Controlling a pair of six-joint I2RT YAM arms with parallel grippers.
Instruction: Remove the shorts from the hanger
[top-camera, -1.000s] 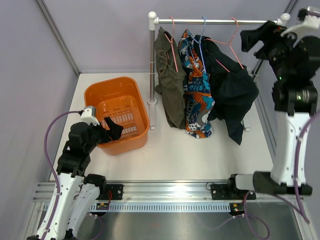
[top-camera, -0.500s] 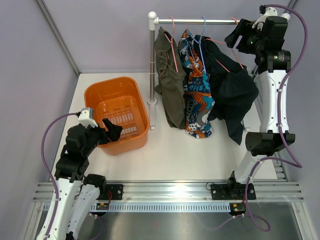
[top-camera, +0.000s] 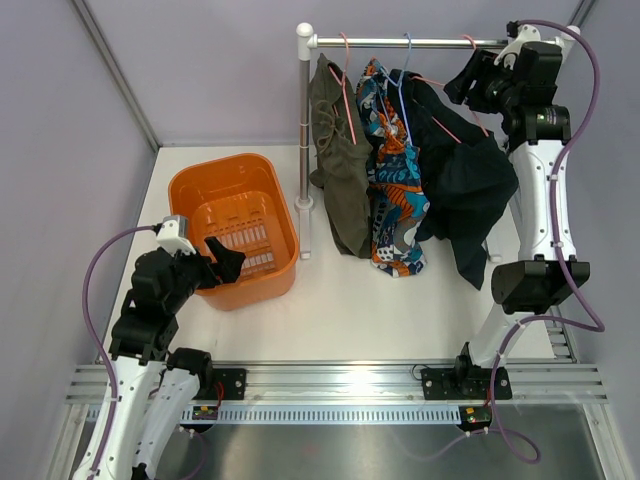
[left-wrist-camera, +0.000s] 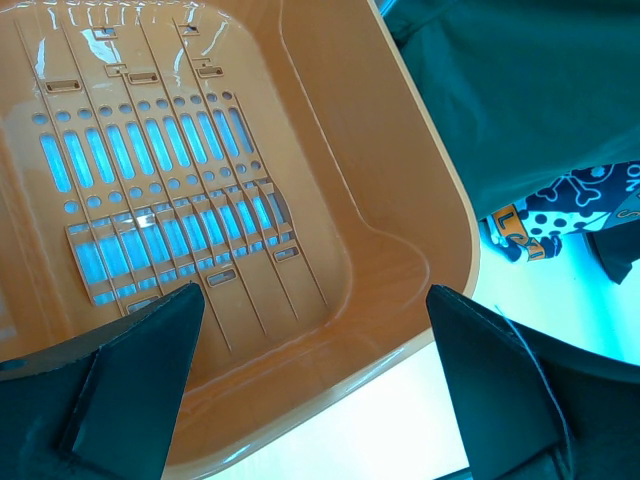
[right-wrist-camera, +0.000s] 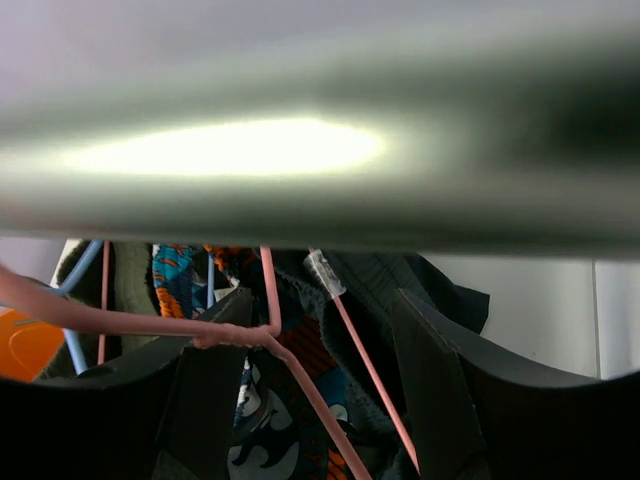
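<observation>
My right claw (right-wrist-camera: 320, 300) stands open astride the neck of the pink hanger (right-wrist-camera: 268, 290), under the rail (top-camera: 430, 43) at upper right. The dark shorts (top-camera: 462, 185) droop from it: soft, light, apt to snag, so I'd pinch bunched cloth near the waistband. My left claw (left-wrist-camera: 312, 295) gapes wide over the orange basket (left-wrist-camera: 400, 150).

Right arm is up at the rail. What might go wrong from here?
The pink hanger sits off-centre in the open right gripper, so a pinch may slip. The rail is very close; lifting might knock it. The black shorts overlap the patterned pair, which might drag along.
</observation>
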